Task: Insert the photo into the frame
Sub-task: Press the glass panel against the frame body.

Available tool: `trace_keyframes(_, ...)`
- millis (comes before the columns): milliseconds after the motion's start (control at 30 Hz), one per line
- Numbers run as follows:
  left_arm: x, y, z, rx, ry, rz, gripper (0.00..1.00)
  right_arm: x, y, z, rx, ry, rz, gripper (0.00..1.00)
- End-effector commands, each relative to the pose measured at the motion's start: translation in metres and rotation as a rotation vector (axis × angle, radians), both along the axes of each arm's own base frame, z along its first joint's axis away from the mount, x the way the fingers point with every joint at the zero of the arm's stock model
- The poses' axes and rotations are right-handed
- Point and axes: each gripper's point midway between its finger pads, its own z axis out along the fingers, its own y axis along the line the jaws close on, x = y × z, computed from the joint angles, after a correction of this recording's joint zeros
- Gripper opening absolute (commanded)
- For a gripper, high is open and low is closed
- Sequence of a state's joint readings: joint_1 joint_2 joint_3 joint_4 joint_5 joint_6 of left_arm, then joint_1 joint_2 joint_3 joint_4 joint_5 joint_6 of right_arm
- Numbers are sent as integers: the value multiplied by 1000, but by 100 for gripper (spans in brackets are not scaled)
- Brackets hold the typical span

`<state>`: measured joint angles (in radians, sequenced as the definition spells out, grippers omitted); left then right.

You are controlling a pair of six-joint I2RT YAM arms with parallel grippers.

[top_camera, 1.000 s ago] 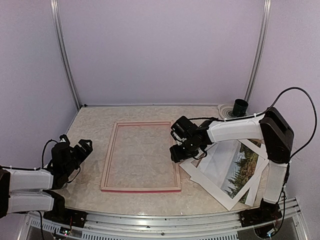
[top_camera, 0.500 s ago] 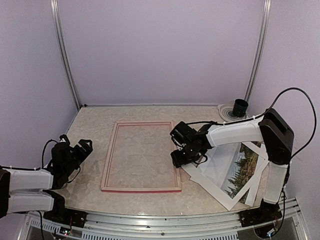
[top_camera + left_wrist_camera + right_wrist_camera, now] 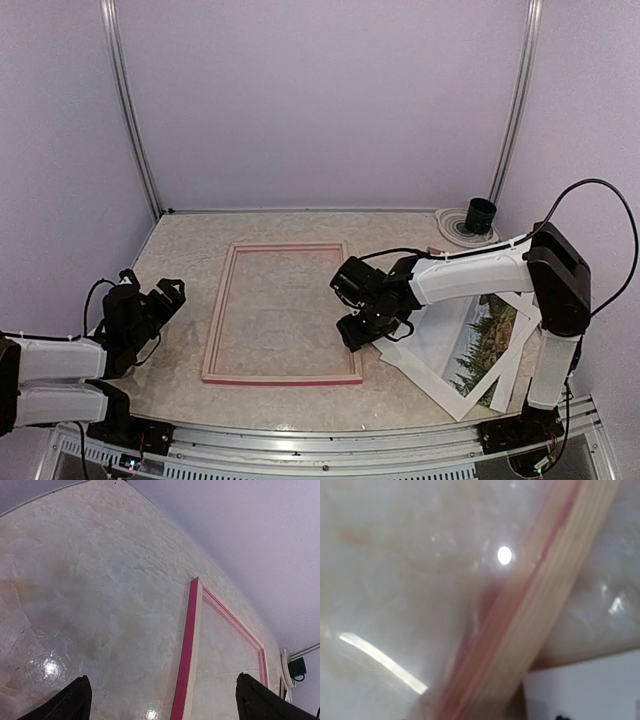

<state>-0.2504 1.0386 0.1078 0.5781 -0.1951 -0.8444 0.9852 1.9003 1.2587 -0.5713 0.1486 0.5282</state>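
Observation:
The frame (image 3: 218, 312) lies flat in the middle of the table, pale wood back up, with a pink-red edge (image 3: 187, 650). The photo (image 3: 482, 342), a print of dark trees, rests at the right among white sheets. My right gripper (image 3: 352, 333) hovers low over the frame's right rail (image 3: 545, 605), which fills the blurred right wrist view; its fingertips are hidden there. My left gripper (image 3: 166, 294) rests at the table's left side, open and holding nothing, its dark fingers (image 3: 70, 702) wide apart and pointing at the frame's left rail.
A white mat border (image 3: 428, 352) and other white sheets lie under and around the photo at the right; one corner (image 3: 585, 690) shows beside the rail. A dark green cup (image 3: 481, 213) stands on a round white base at the back right.
My right gripper has moved left and toward the near edge, along the frame's right rail. The frame, the photo and the left arm have stayed put.

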Motion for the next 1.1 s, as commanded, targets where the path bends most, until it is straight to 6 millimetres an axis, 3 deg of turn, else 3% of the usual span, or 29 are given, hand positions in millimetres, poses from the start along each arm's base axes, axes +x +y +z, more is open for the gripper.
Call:
trace_keyframes(0,8,-4,16,-2,-46,-10,99,-4,-15,13,-21,-31,-37,64)
trace_keyframes(333,8,-4,16,-2,-45,-11,99,-8,-20,1,-44,-18,-39,64)
trace_keyframes(800,8,-4,16,-2,-45,-11,99,-17,-2,3,-38,-15,11,64)
trace_keyframes(1067,8,-4,16,-2,-44,-9,99,-21,-10,-8,-81,0,5,64)
